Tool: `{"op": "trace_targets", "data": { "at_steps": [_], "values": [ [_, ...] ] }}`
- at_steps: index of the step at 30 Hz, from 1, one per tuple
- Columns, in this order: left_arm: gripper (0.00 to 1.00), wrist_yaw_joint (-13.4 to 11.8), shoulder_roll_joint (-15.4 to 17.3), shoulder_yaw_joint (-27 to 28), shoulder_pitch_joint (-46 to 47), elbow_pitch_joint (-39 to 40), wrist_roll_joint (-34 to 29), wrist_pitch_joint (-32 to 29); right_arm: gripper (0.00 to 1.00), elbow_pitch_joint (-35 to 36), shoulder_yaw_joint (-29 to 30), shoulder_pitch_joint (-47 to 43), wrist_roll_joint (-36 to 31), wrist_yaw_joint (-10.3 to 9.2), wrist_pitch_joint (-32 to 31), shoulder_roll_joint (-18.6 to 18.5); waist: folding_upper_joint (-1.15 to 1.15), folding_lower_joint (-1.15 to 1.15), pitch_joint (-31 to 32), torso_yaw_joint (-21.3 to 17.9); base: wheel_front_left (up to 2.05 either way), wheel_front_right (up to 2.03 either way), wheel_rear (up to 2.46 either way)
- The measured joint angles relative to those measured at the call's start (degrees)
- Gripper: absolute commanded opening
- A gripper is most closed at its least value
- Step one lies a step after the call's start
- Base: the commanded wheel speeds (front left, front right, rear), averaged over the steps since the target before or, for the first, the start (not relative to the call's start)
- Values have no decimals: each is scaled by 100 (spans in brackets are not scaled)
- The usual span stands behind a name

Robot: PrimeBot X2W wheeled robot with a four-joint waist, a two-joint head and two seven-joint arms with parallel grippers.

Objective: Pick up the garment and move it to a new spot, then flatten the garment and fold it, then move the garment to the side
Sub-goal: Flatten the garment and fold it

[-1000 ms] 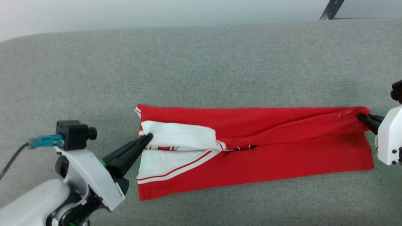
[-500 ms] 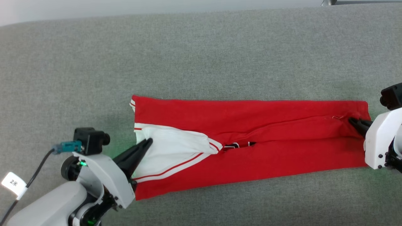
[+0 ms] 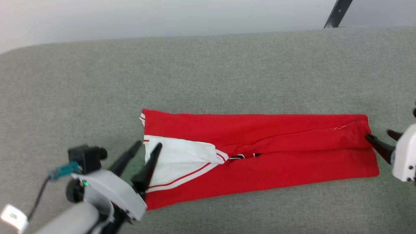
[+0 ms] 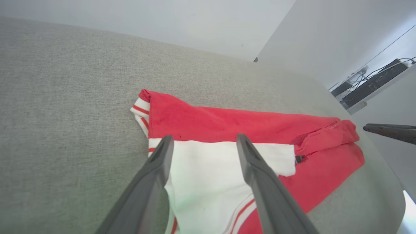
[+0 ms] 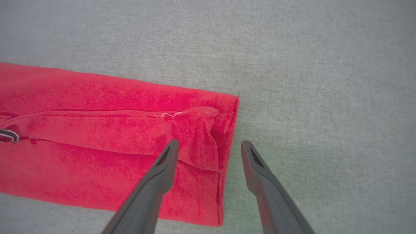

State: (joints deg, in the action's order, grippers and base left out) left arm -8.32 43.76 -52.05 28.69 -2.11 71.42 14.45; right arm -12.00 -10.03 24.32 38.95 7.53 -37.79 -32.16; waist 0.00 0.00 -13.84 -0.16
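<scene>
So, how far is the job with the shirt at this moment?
Done: the shirt lies flat on the grey fabric surface, folded lengthwise into a long narrow strip. In hand: nothing is gripped. The left gripper stands open at the white sleeve end, and the right gripper stands open at the hem end. Left: probably folding the strip across, then moving it to the side.

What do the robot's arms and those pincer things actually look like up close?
The left pincer and right pincer each have two long, dark, tapering fingers on a white shell. The left wrist carries a small black camera with a teal plug and a dark cable bearing a white tag; a green light glows on it.
</scene>
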Motion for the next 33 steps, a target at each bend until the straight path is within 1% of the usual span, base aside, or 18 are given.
{"op": "trace_targets", "data": {
  "at_steps": [1,3,5,8,10,13,16,23,27,31,33],
  "values": [
    [100,-88,-75,94,-146,62,-7,21,100,-4,57,-58,26,0,-67,-48,0,0,39,7,0,0,0],
    [100,-183,-210,235,-411,178,-75,45,100,-18,166,-183,68,0,-183,-115,0,0,91,42,0,0,0],
    [100,-283,-381,512,-687,240,-209,46,100,-37,300,-291,86,-1,-324,-124,0,0,120,106,0,0,0],
    [100,-312,-683,971,-1110,274,-486,67,100,-77,513,-465,86,0,-519,-120,0,0,146,220,0,0,0],
    [100,-334,-881,1279,-1384,225,-757,66,100,-126,656,-535,73,0,-631,-119,0,0,161,304,0,0,0],
    [100,-385,-1170,1758,-1658,152,-1329,68,100,-221,817,-584,15,0,-804,-58,0,0,182,434,0,0,0],
    [100,-399,-1473,2049,-1902,98,-1953,68,100,-343,883,-587,-73,0,-988,14,0,0,198,556,0,0,0],
    [100,-321,-2094,2695,-2119,-16,-3409,68,100,-709,975,-312,-345,-1,-1344,254,0,0,168,788,0,0,0],
    [100,-115,-2442,3061,-2201,33,-4013,68,100,-911,1080,-134,-604,0,-1538,310,0,0,115,876,0,0,0],
    [100,27,-2655,3281,-2202,-12,-4629,68,100,-1085,1174,125,-915,0,-1638,365,0,0,19,928,0,0,0],
    [100,137,-2789,3385,-2201,-64,-4798,68,100,-1202,1244,238,-1035,0,-1675,426,0,0,-36,949,0,0,0]
  ]
}}
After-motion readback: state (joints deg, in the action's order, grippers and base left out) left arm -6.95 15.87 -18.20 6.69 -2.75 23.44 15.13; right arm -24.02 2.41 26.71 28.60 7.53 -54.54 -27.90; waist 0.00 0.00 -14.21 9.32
